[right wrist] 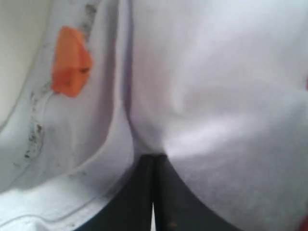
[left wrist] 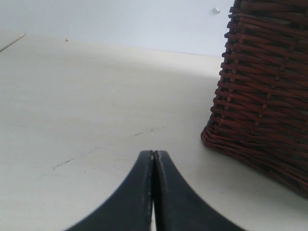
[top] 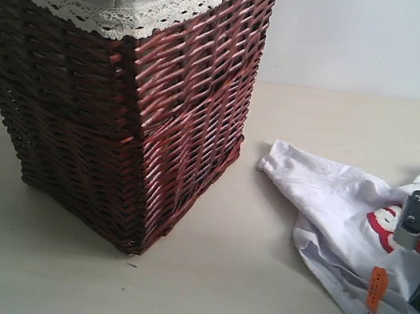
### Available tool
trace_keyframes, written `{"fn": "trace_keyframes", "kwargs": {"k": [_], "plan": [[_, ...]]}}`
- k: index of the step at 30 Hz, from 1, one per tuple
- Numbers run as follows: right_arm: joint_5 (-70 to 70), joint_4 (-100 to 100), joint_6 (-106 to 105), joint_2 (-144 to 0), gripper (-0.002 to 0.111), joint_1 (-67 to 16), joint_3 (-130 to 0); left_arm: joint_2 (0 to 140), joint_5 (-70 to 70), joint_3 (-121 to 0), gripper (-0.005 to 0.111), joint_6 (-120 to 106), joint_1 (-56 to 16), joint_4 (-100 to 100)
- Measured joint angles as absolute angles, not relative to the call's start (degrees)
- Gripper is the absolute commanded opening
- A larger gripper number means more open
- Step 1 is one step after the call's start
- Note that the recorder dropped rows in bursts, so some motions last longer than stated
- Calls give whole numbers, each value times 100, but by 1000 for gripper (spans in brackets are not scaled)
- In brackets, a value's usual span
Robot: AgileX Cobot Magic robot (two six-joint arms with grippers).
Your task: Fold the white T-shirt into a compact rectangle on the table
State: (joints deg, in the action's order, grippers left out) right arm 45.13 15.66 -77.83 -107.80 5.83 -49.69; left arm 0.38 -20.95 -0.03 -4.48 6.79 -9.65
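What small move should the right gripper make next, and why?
Probably lift the right gripper a little: its jaws are shut with a fold of the crumpled white T-shirt gathered at their tips, so a short lift would test the grip.

Table (top: pixel 235 292): wicker basket (top: pixel 121 109) standing on it at left, toward the back. T-shirt (top: pixel 324 201) lying on it at right, close to the basket, running past the right edge of view. Neck tag (top: pixel 376 288) on the shirt's near part. Wall (top: pixel 377 40) behind.
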Motion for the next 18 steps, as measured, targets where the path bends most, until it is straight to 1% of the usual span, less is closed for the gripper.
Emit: {"fn": "trace_keyframes", "kwargs": {"k": [5, 9, 13, 18], "plan": [[4512, 1656, -7783, -10878, 0, -505, -5058, 38, -2095, -3, 0, -448, 679, -965], [4315, 2172, -7783, -10941, 0, -1272, -5081, 38, -2095, -3, 0, -448, 679, -965], [3906, 3065, -8050, -11028, 0, -1789, -5081, 38, -2095, -3, 0, -448, 679, -965], [3360, 4401, -8598, -11142, 0, -2085, -5047, 38, -2095, -3, 0, -448, 679, -965]]}}
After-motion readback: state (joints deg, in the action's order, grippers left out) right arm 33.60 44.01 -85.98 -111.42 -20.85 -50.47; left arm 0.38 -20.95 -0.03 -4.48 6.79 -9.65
